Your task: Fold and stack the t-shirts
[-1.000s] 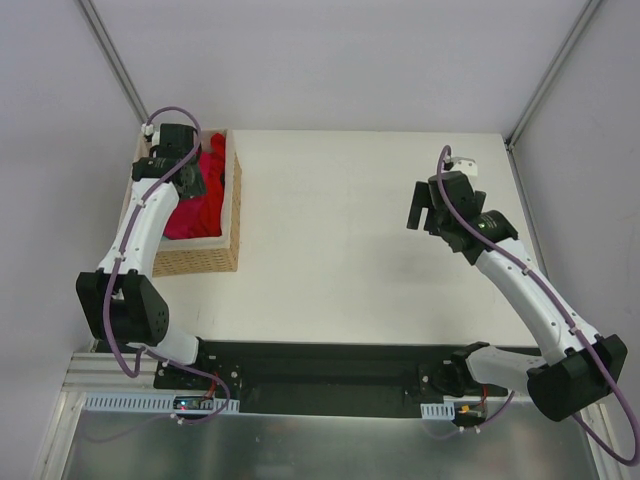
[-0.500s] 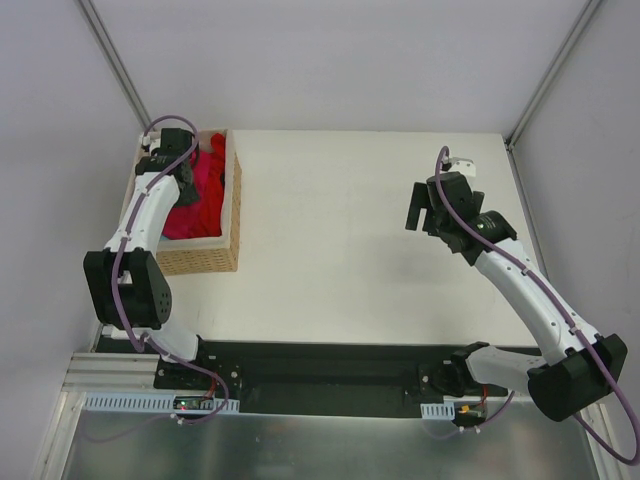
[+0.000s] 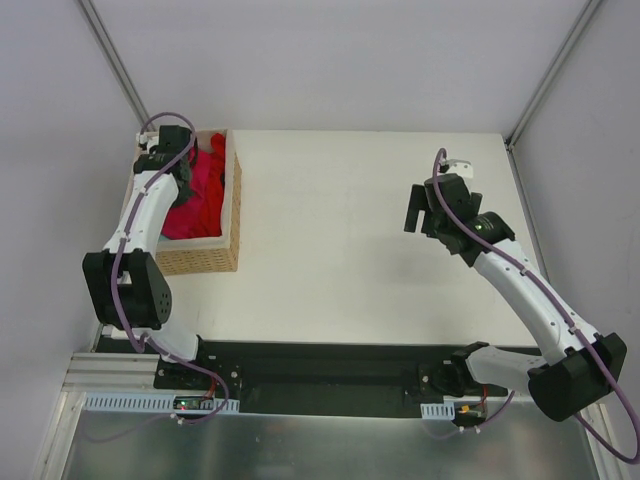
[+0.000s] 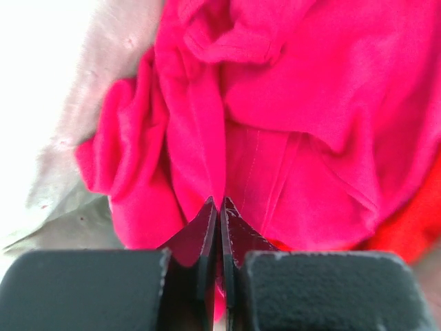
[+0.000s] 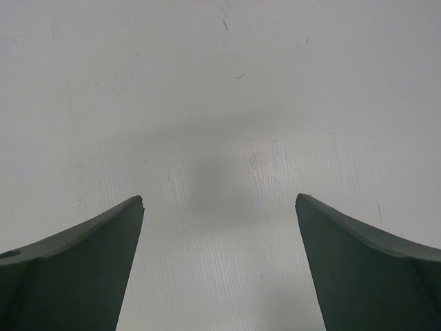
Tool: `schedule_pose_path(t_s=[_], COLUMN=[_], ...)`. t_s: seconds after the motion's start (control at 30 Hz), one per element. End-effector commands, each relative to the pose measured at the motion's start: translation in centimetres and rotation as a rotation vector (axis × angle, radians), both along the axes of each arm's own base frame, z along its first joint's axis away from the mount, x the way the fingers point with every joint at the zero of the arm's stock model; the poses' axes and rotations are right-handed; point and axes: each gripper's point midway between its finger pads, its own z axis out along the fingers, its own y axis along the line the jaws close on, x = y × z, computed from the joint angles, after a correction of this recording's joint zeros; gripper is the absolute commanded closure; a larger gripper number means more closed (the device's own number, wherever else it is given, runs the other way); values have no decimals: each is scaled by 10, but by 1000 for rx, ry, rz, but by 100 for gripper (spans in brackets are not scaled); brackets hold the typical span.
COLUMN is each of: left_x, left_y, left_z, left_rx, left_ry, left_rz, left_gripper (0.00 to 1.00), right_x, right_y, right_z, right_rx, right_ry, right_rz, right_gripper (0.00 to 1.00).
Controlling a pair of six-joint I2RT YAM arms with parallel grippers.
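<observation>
Crumpled t-shirts [image 3: 207, 190] lie heaped inside the wicker basket [image 3: 236, 205] at the table's far left. In the left wrist view a magenta-crimson t-shirt [image 4: 289, 103] fills the picture, with a brighter red one [image 4: 408, 227] showing at the lower right. My left gripper [image 3: 186, 184] reaches down into the basket, and in its own view the left gripper [image 4: 220, 203] is shut on a raised fold of the magenta cloth. My right gripper [image 3: 416, 208] hovers over the bare table on the right side. In the right wrist view it [image 5: 219, 198] stands open with nothing between its fingers.
The basket's pale inner lining [image 4: 69, 227] shows to the left of the cloth. The white table [image 3: 330, 250] spreads between the two arms. Metal frame posts [image 3: 545, 80] and grey walls bound the workspace.
The left gripper has closed on the magenta cloth, and its wrist has shifted slightly toward the basket's far left. The right arm has barely moved.
</observation>
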Motion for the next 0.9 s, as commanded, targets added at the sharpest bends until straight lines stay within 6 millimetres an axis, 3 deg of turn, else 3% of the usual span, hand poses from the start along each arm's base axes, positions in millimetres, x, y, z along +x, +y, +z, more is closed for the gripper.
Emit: schedule_pose_path(t_s=[0.0, 0.07, 0.13, 0.2, 0.23, 0.27, 0.3, 0.33, 0.37, 0.4, 0.43, 0.47, 0.5, 0.53, 0.57, 0.6, 0.63, 0.67, 0.73, 0.8, 0.83, 0.87], left_x=[8, 24, 34, 41, 40, 49, 42, 41, 41, 26, 23, 20, 8, 1, -6, -16, -23, -23, -53, -69, -68, -75], left_y=[-12, -36, -64, -97, -139, -161, -192, -215, -264, -291, -312, -354, -372, -394, -430, -448, -466, -488, -528, -568, -587, -598], left_z=[101, 140, 194, 225, 260, 266, 307, 319, 315, 347, 351, 340, 357, 355, 339, 347, 341, 324, 314, 283, 256, 241], left_rx=[-70, -170, -258, -368, -413, -424, -451, -465, -502, -542, -570, -634, -669, -706, -754, -778, -811, -844, -965, -1054, -1091, -1129], left_ry=[-321, -480, -665, -745, -805, -805, -878, -889, -859, -916, -917, -872, -905, -888, -837, -864, -844, -801, -758, -670, -600, -547], left_rz=[-14, -105, -227, -371, -506, -586, -719, -802, -929, -1053, -1116, -1206, -1282, -1348, -1417, -1478, -1534, -1572, -1690, -1762, -1751, -1771], left_gripper=[100, 100, 100, 100, 100, 100, 100, 100, 100, 100, 100, 100, 100, 100, 100, 100, 100, 100, 100, 100, 100, 100], right_x=[2, 2, 0, -1, -1, -2, -2, -3, -3, -4, -5, -6, -7, -9, -10, -13, -14, -17, -22, -28, -31, -35], right_y=[4, 6, 8, 9, 10, 11, 11, 12, 12, 11, 10, 6, 3, -1, -6, -10, -15, -23, -33, -47, -52, -60], right_z=[9, 10, 9, 10, 11, 10, 11, 12, 12, 14, 14, 16, 20, 19, 20, 24, 25, 27, 31, 33, 35, 35], right_rx=[12, 13, 12, 13, 16, 15, 17, 18, 16, 16, 14, 7, 11, 3, -5, -7, -12, -32, -31, -60, -68, -96], right_ry=[-38, -40, -36, -36, -39, -37, -41, -43, -45, -49, -53, -64, -79, -84, -98, -114, -122, -132, -159, -176, -185, -187], right_rz=[3, 10, 11, 14, 16, 17, 16, 20, 13, 8, 1, -20, -31, -43, -71, -86, -102, -136, -191, -258, -278, -307], right_gripper=[3, 3, 3, 3, 3, 3, 4, 3, 3, 3, 3, 3, 3, 3, 3, 3, 3, 3, 3, 3, 3, 3])
